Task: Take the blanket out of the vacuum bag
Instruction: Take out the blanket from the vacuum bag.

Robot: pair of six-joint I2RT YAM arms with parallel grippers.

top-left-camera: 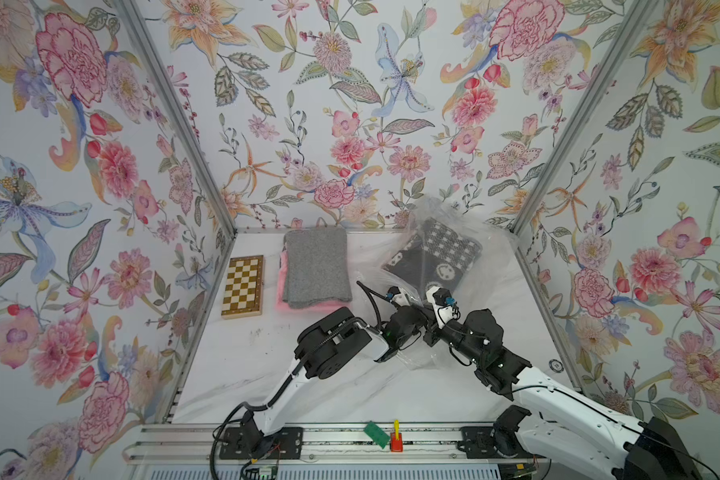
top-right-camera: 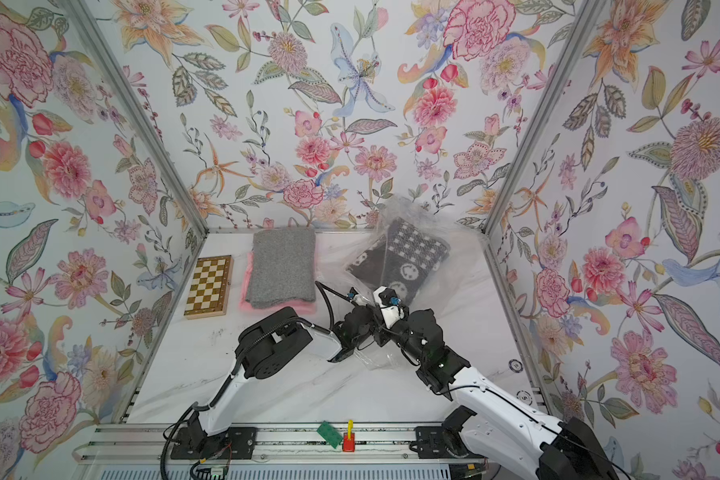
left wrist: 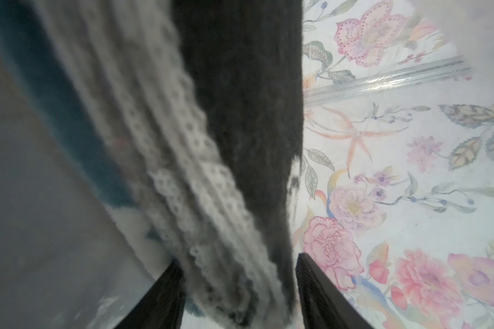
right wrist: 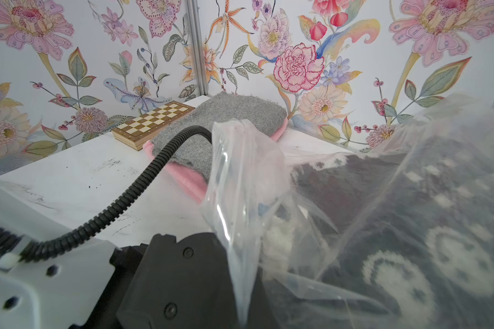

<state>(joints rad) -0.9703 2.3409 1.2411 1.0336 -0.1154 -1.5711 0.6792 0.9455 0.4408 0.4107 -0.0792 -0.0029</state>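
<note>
Left wrist: blanket (left wrist: 240,128) sits between left gripper (left wrist: 237,257) jaws.

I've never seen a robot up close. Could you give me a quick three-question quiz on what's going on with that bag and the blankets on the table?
1. True or false: the patterned blanket lies inside the vacuum bag.
2. What lies directly under the grey blanket? A) a pink blanket B) a newspaper C) a cardboard box
3. Fill in: in the left wrist view, the left gripper has its jaws on either side of the ____.

Key: 1 true. 2 A. 3 patterned blanket.
</note>
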